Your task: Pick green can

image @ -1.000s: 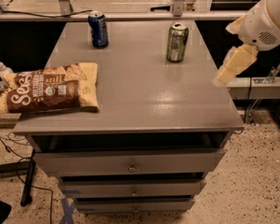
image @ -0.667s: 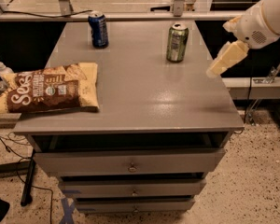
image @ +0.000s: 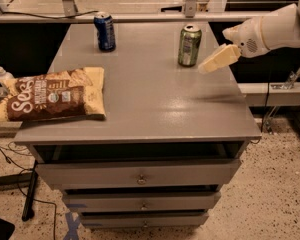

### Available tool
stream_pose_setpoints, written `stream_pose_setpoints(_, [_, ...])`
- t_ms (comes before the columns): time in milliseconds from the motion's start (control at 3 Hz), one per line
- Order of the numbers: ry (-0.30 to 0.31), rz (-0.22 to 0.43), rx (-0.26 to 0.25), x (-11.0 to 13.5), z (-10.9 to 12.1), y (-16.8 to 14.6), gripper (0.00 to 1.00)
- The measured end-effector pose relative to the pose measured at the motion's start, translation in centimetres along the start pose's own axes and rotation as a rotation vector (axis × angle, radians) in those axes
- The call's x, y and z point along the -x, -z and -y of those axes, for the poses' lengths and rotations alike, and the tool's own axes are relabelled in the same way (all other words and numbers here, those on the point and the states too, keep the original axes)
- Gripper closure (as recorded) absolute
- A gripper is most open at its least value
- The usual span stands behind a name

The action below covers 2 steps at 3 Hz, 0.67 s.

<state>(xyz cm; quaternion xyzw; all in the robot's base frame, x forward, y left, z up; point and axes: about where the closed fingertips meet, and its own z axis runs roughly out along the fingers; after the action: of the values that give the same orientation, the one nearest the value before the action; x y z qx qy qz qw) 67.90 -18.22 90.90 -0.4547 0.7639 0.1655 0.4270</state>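
Now the upright green can (image: 189,45) stands just beside our claw (image: 207,66), toward the blue can (image: 105,31); the claw is fully open.

The grey metal cabinet top (image: 155,109) bears the olive-green metal drink can (image: 189,45) back right, the dark blue drink can (image: 105,31) back left and the brown crinkled chip bag (image: 52,94) front left. The pale two-finger gripper (image: 209,65) hovers just right of the olive-green one.

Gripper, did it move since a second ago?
Yes. The gripper has moved leftward in the view, toward the green can, which stayed put. It now hangs just right of the can, above the cabinet top.
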Motion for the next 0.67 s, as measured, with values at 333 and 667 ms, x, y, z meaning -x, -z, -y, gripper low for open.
stream_pose_setpoints(333, [0.000, -0.002, 0.001, -0.06, -0.03, 0.00, 0.00])
stream_pose_setpoints(667, [-0.014, 0.034, -0.032, 0.24, 0.87, -0.81, 0.00])
